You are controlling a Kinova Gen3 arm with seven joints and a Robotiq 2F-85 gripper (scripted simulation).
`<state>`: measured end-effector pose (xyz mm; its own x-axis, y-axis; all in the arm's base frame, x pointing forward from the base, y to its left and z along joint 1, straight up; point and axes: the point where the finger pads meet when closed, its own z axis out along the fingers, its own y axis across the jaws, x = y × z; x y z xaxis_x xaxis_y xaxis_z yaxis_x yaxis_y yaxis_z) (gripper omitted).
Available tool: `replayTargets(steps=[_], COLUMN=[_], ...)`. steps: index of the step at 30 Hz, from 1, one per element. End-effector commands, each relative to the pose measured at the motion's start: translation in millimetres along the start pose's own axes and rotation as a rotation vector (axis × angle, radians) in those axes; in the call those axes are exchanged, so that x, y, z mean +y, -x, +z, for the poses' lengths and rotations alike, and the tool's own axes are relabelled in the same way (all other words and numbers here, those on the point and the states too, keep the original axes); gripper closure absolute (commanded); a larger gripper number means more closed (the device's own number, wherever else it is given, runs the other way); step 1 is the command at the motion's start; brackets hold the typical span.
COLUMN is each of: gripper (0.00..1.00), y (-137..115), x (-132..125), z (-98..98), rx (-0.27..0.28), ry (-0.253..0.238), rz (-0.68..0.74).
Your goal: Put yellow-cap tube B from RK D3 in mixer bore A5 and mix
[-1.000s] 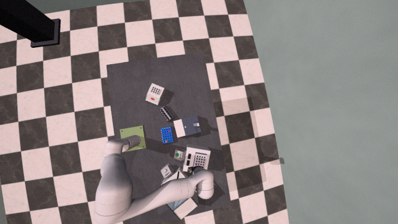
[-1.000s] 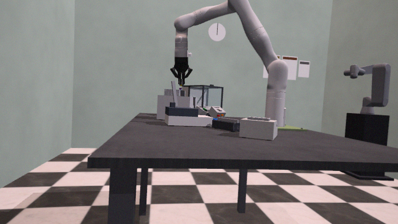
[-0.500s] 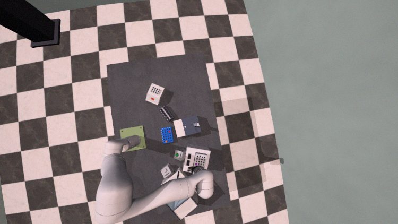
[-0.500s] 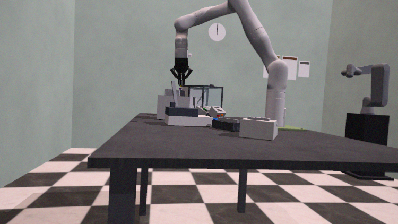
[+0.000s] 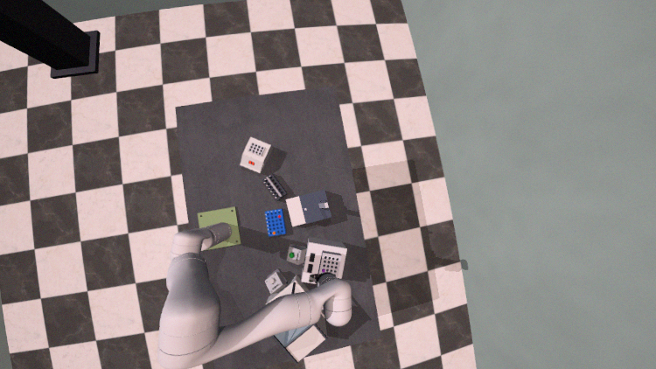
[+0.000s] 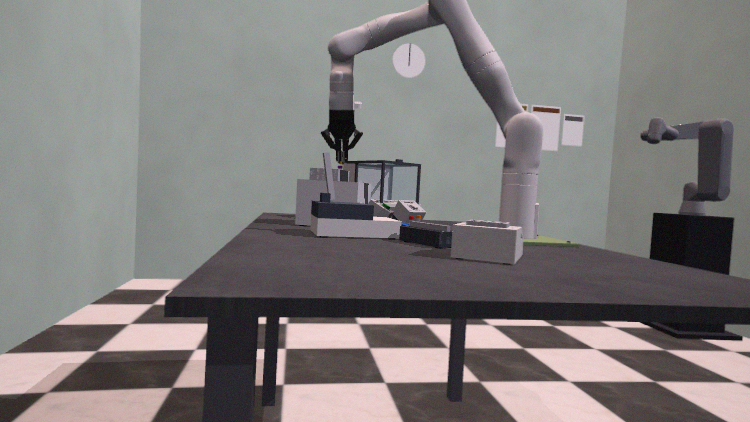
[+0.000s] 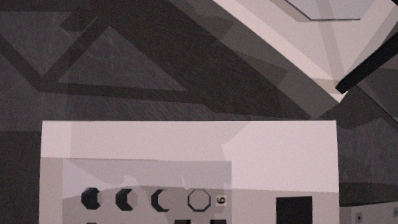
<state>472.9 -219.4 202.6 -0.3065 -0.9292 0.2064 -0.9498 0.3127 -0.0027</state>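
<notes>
The mixer MX (image 5: 324, 262) is a white box with a grid of bores; it also shows in the wrist view (image 7: 190, 170). My gripper (image 6: 341, 156) hangs straight down just above the front bore row near the mixer's right end. It is shut on tube B (image 6: 340, 160), whose yellow cap shows between the fingertips. In the overhead view my wrist (image 5: 337, 298) hides both the gripper and the tube. A purple-capped tube (image 5: 324, 270) sits in a bore right beside them. The blue rack RK (image 5: 275, 222) holds a red-capped and an orange-capped tube.
The glass-walled balance BAL (image 6: 388, 178) stands close to the right of the mixer. The spectrophotometer SP (image 5: 310, 208), the magnet block MG (image 5: 274, 185) and the dry block DB (image 5: 255, 153) stand to its left. Two small key boxes (image 5: 296, 254) lie in front of the mixer.
</notes>
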Motion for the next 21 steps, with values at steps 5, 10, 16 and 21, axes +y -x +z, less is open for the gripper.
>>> replayTargets(steps=[5, 10, 16, 21], gripper=[0.90, 0.90, 0.90, 0.90], y=[0.1, 0.3, 0.6, 0.9], x=[-0.3, -0.3, -0.3, -0.3], z=[0.7, 1.7, 3.0, 4.3], rx=[0.000, 0.000, 0.000, 0.000], ry=[-0.002, -0.002, -0.002, -0.002], rz=[0.000, 0.000, 0.000, 0.000])
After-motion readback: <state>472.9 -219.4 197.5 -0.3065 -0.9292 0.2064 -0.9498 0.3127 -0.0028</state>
